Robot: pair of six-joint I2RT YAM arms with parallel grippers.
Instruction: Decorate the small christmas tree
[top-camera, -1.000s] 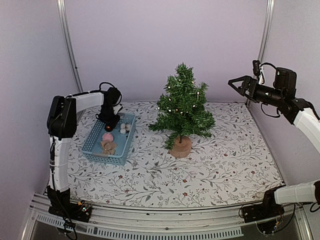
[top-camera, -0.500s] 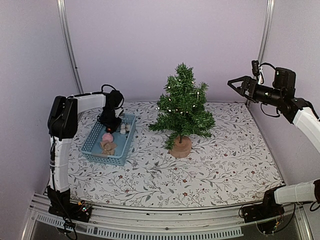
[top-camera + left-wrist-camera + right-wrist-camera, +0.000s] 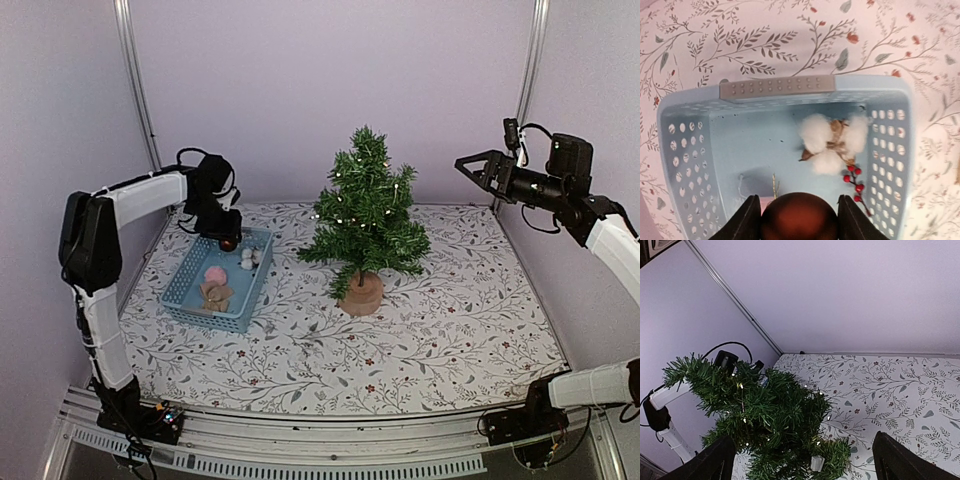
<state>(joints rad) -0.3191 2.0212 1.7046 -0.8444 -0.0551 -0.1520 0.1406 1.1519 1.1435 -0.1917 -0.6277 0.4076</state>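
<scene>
Small christmas tree (image 3: 365,215) upright — tip up, trunk seemingly vertical

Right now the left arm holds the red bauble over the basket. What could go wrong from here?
1. The red bauble is round and pinched only at its sides by the left gripper; it could slip into the blue basket.
2. The small christmas tree stands on a narrow base; a push on its branches may tip it, with the open right gripper not far off.
</scene>
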